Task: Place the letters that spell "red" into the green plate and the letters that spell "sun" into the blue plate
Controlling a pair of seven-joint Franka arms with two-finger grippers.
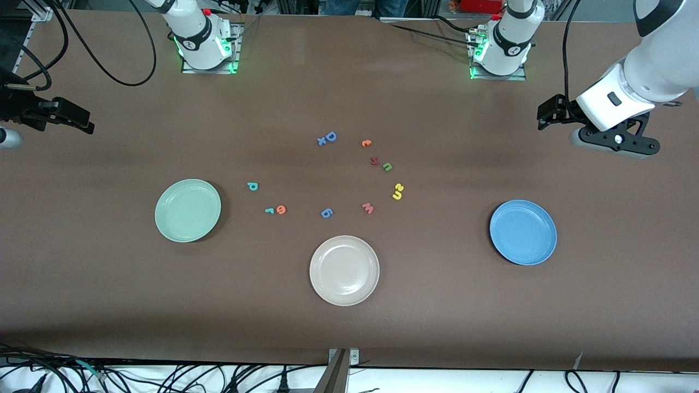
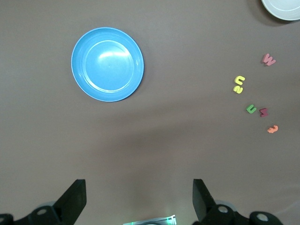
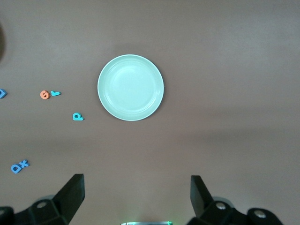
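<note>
The green plate (image 1: 188, 210) (image 3: 131, 87) lies toward the right arm's end and the blue plate (image 1: 523, 232) (image 2: 107, 64) toward the left arm's end. Beside the green plate lie the teal "d" (image 1: 252, 186) (image 3: 78, 116), the small teal "r" (image 1: 269, 210) and the orange "e" (image 1: 280, 209). Mid-table lie the yellow "s" and "u" (image 1: 398, 191) (image 2: 239, 84), touching, and the green "n" (image 1: 387, 166) (image 2: 251, 109). The left gripper (image 1: 546, 115) (image 2: 139, 197) and the right gripper (image 1: 76, 117) (image 3: 136, 194) hang open and hold nothing, each over bare table at its own end.
A cream-white plate (image 1: 344, 270) lies nearest the front camera. Other letters lie among the task's: a blue "D" (image 1: 330, 136) with a small "x", an orange letter (image 1: 366, 143), a dark red one (image 1: 374, 161), a pink "w" (image 1: 368, 208), a blue one (image 1: 326, 213).
</note>
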